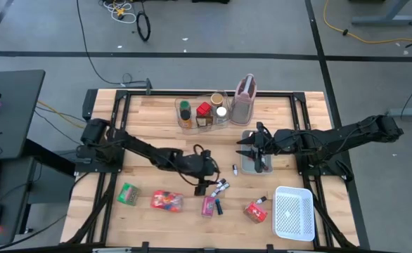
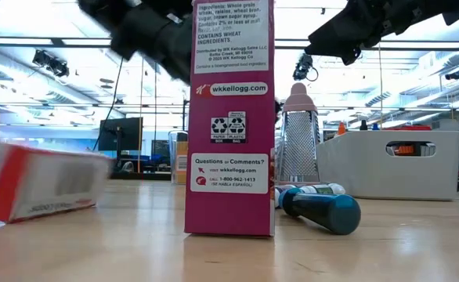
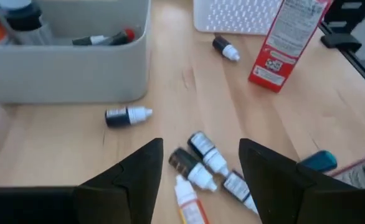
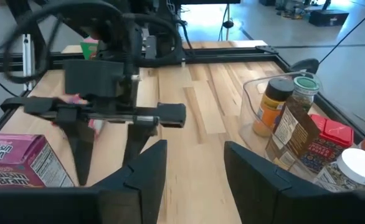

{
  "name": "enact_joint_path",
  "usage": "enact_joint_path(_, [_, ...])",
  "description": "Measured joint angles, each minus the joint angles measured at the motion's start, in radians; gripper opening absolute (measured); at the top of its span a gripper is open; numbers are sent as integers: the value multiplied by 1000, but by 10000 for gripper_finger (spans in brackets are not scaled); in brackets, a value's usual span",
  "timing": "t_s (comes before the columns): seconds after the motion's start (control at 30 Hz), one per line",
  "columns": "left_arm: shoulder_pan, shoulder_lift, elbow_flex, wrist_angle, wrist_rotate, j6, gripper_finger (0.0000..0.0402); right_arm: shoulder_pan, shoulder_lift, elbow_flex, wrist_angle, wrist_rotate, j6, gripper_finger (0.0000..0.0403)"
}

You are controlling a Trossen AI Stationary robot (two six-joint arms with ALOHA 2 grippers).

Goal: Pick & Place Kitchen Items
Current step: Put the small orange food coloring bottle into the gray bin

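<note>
Directly beneath left gripper [image 3: 198,171], fingers [image 3: 136,177] spread, empty: cluster of tiny white-capped dark bottles [image 3: 201,165], lying slantwise on wooden counter [image 3: 170,81].

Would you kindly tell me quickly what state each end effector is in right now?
Left end effector: open, empty, above the small bottles.
Right end effector: open, holding nothing, near the grey tray.
</note>
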Motion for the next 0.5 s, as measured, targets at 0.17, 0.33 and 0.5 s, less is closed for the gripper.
enact_joint_path(0.17, [-1,10,78,-238,-9,24,220,0,0,0,1,1,-15,169])
enact_joint_path(0.33, [0,18,38,-242,-13,-8,219,0,0,0,1,1,-48,169])
enact_joint_path(0.5, [1,101,42,-120,3,-7,219,0,0,0,2,1,-46,169])
